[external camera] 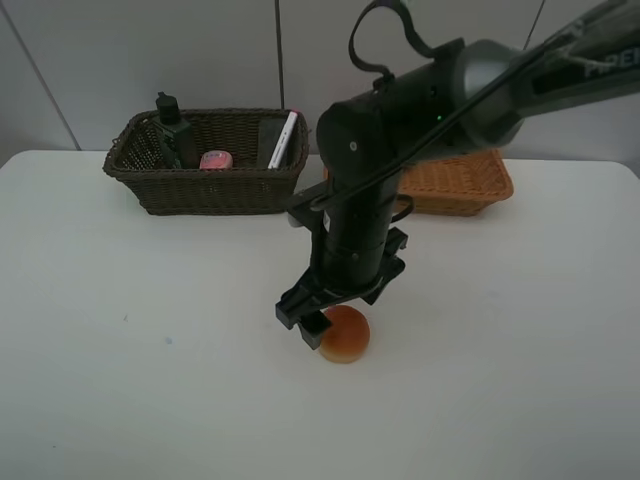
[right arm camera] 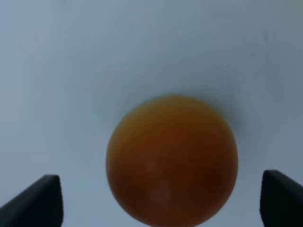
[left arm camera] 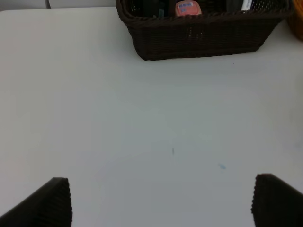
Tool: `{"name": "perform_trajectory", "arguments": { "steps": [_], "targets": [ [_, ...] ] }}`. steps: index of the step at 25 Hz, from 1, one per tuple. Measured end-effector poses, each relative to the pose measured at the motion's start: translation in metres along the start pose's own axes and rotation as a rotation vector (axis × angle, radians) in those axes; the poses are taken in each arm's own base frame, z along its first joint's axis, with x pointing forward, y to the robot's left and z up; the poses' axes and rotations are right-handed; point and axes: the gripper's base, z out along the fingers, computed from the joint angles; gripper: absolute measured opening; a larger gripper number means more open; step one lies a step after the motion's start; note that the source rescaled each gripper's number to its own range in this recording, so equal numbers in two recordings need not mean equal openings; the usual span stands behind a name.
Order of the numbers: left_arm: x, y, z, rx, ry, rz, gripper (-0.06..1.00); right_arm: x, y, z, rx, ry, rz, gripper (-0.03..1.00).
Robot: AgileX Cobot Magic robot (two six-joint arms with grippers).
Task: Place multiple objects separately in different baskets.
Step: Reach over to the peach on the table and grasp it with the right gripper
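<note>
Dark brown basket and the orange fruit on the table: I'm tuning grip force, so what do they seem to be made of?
The dark brown basket looks like woven wicker or rattan, matte: interlaced strands, open weave near the rim. The orange fruit has smooth skin with a soft, even sheen and no visible pores; real or plastic imitation, I cannot tell.

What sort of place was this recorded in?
Probably a robotics lab or test bench, not a home: a plain white table against a pale panelled wall, with staged props, a dark brown woven wicker basket and a light orange-tan woven wicker basket.
</note>
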Motion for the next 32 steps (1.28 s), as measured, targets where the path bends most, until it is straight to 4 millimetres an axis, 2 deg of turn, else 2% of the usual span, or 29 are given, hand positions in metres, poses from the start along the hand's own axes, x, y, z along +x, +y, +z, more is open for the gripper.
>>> {"name": "perform_trajectory", "arguments": {
  "steps": [10,21,25,26,28,29,30,31,32],
  "targets": [
    [0.000,0.000,0.000,0.000,0.000,0.000,1.00,-0.005,0.000,0.003,-0.002,-0.042,-0.008,0.95],
    [0.000,0.000,0.000,0.000,0.000,0.000,1.00,-0.004,-0.001,0.049,0.030,0.073,-0.034,0.95],
    [0.000,0.000,0.000,0.000,0.000,0.000,1.00,-0.005,-0.001,0.051,0.033,0.073,-0.039,0.95],
    [0.000,0.000,0.000,0.000,0.000,0.000,1.00,-0.005,0.000,0.051,0.034,0.074,-0.041,0.92],
    [0.000,0.000,0.000,0.000,0.000,0.000,1.00,-0.005,-0.001,0.051,0.043,0.079,-0.048,0.69],
    [0.000,0.000,0.000,0.000,0.000,0.000,1.00,-0.004,-0.002,0.051,0.048,0.084,-0.052,0.49],
    [0.000,0.000,0.000,0.000,0.000,0.000,1.00,-0.004,-0.002,0.052,0.051,0.091,-0.054,0.23],
    [0.000,0.000,0.000,0.000,0.000,0.000,1.00,-0.003,-0.002,0.052,0.051,0.098,-0.055,0.04],
    [0.000,0.000,0.000,0.000,0.000,0.000,1.00,-0.003,-0.002,0.052,0.051,0.103,-0.058,0.00]
  ]
}}
